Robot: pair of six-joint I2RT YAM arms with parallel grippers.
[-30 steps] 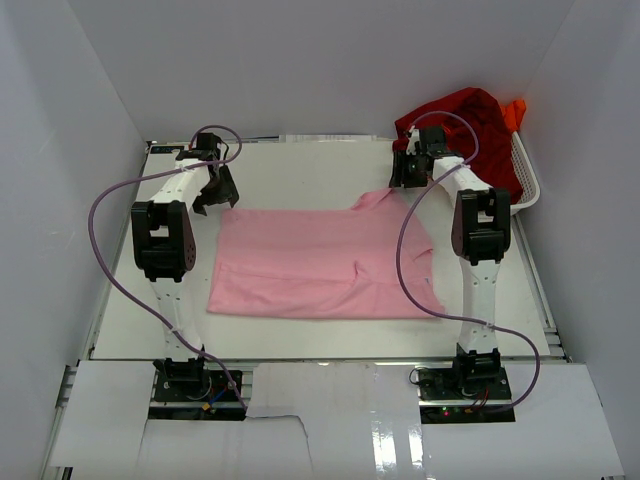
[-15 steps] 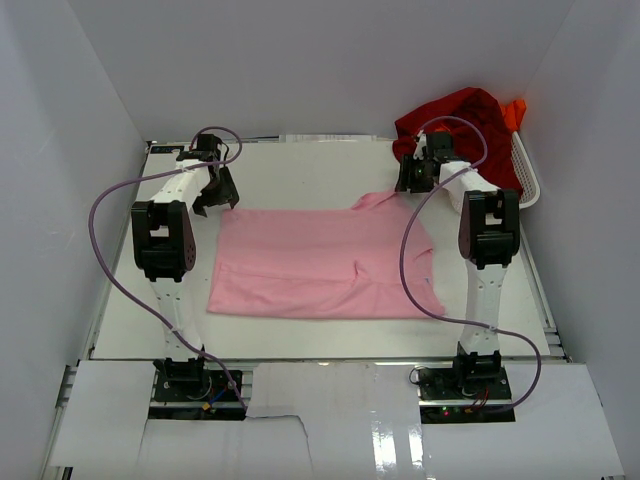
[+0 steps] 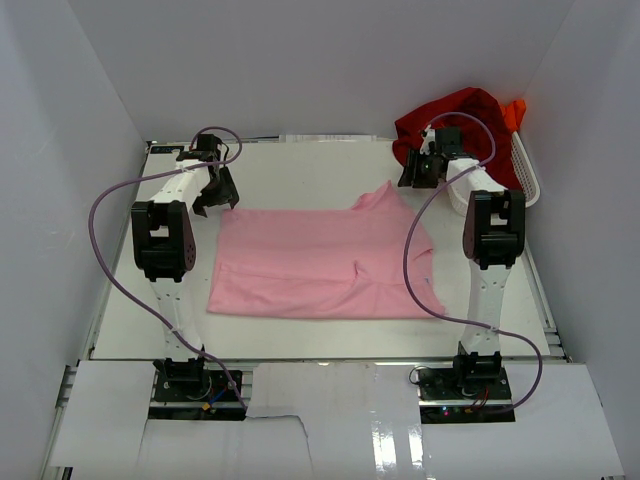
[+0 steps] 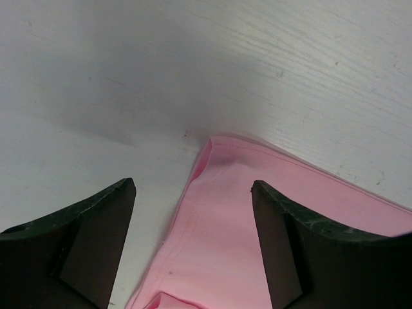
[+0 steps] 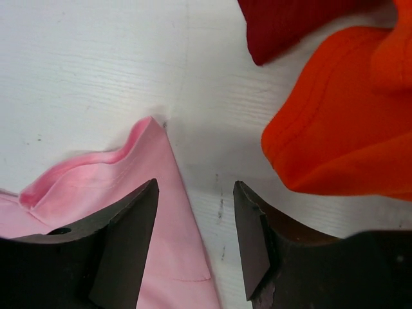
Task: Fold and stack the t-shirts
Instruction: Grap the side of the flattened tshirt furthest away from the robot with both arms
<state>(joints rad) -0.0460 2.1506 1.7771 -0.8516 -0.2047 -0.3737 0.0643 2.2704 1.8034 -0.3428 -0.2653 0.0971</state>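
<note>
While the light pink t-shirt [image 3: 320,262] is spread flat across the middle of the tabletop [image 3: 300,170], the left gripper [image 3: 215,195] is seen over its far left corner, jaws set wide with nothing gripped. The right gripper [image 3: 416,175] is pictured at the shirt's far right corner, where the cloth comes to a point, its jaws parted more narrowly and likewise empty. The dark red t-shirt [image 3: 465,115] and bright orange t-shirt [image 3: 514,112] are heaped at the tabletop's far right corner, in the white basket [image 3: 527,185].
</note>
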